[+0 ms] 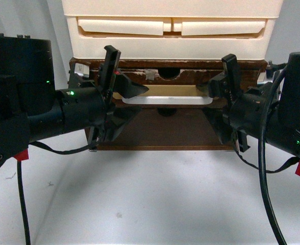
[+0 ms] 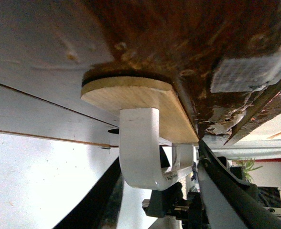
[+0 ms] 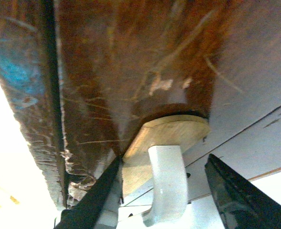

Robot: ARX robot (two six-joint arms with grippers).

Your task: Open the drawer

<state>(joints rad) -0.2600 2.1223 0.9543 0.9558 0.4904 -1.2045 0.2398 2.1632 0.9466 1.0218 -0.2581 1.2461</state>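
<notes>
The dark brown worn wooden drawer (image 1: 191, 76) sits under the cream plastic drawers, with a half-round notch in its top edge. Its white bar handle (image 1: 165, 100) lies on a tan oval plate. My left gripper (image 1: 123, 102) is open around the handle's left end. My right gripper (image 1: 215, 104) is open around the right end. In the left wrist view the handle's curved end (image 2: 140, 152) stands between the dark fingers (image 2: 226, 186), under the plate (image 2: 131, 95), near grey tape (image 2: 253, 71). In the right wrist view the handle's end (image 3: 167, 186) stands between the fingers (image 3: 236, 195), untouched.
Cream plastic drawers (image 1: 170, 25) stack above the wooden drawer. A plain dark brown handleless panel (image 1: 165, 130) lies below it. The white table (image 1: 150, 199) stretches in front. Black cables (image 1: 265, 178) hang from both arms.
</notes>
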